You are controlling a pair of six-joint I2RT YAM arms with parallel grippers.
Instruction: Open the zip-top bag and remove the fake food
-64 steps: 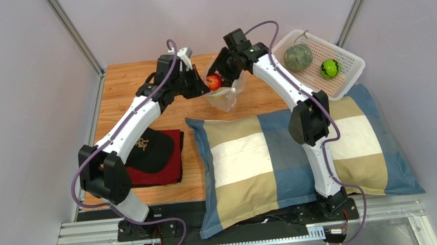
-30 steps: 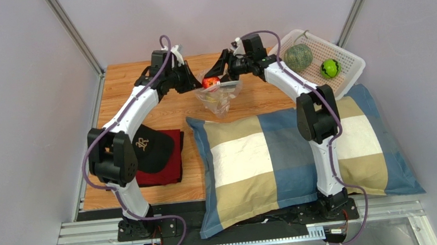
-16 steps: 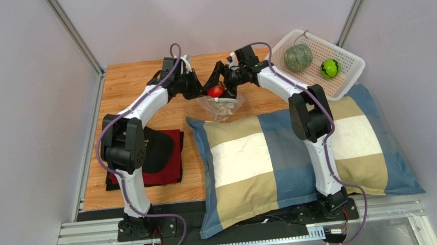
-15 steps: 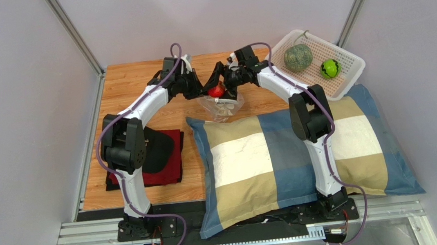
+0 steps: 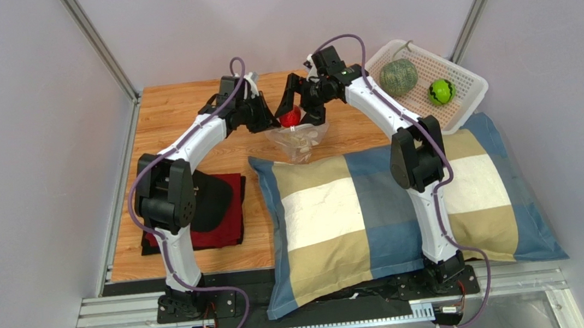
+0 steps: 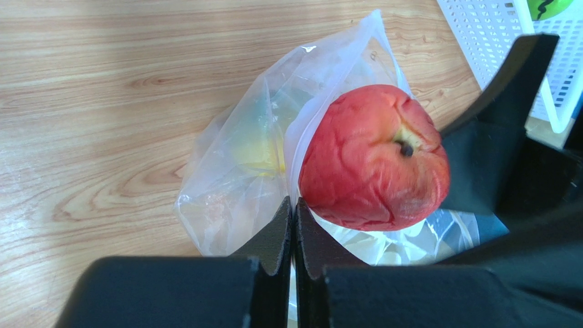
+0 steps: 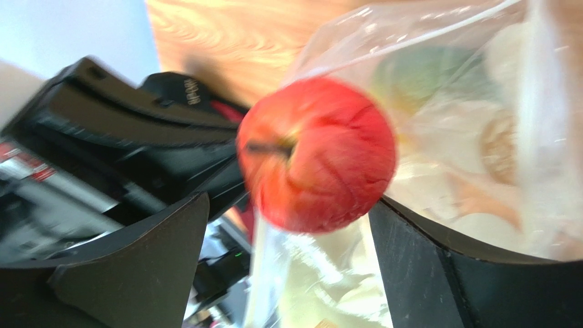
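The zip-top bag (image 5: 299, 141) hangs over the wooden table. My left gripper (image 5: 270, 119) is shut on its rim, as the left wrist view (image 6: 294, 205) shows. A red fruit (image 5: 290, 118) sits at the bag's mouth (image 6: 373, 157). My right gripper (image 5: 302, 112) is open around it (image 7: 289, 201). One finger (image 7: 410, 253) touches the fruit (image 7: 318, 154), and a gap shows at the other. Pale and greenish pieces remain inside the bag (image 7: 465, 102). The netted melon (image 5: 398, 76) and green ball (image 5: 441, 92) lie in the white basket (image 5: 466, 103).
A checked pillow (image 5: 374, 204) covers the near right of the table up to the bag. A black cap on a red cloth (image 5: 202, 211) lies at the near left. The basket's corner shows in the left wrist view (image 6: 493, 34).
Both grippers have drawn together at the bag's mouth, with the red fruit between them. In the last half second the right wrist has risen and tipped; the left has stayed still.
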